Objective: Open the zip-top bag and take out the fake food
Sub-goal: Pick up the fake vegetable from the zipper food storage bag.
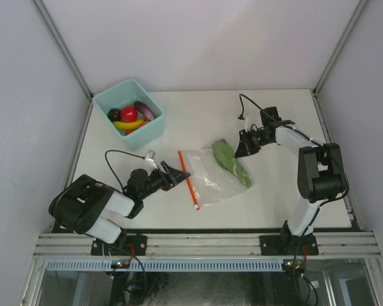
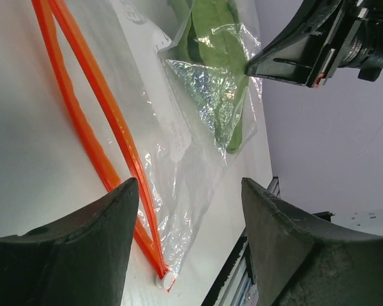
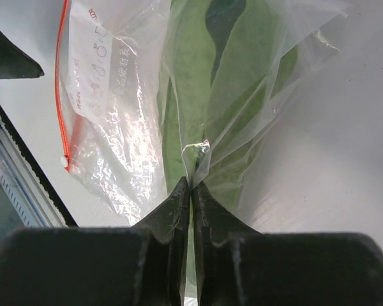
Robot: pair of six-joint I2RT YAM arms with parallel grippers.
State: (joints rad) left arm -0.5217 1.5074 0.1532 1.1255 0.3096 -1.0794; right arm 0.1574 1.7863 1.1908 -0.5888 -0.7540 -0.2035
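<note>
Right claw (image 3: 191, 186) is pinched shut on the upper-right corner of the zip-top bag (image 1: 207, 178) lying centre frame, left claw (image 2: 188, 185) gapes open by its orange zip strip (image 2: 96, 108); I reckon the film's light, limp and slippery, so I'd grip the stiffer strip.

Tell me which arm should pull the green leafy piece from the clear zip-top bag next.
Left, probably: the left end effector, open, faces the parted orange zip strip of the clear plastic zip-top bag; the right end effector is shut on the bag's far end beside the green leafy piece.
</note>
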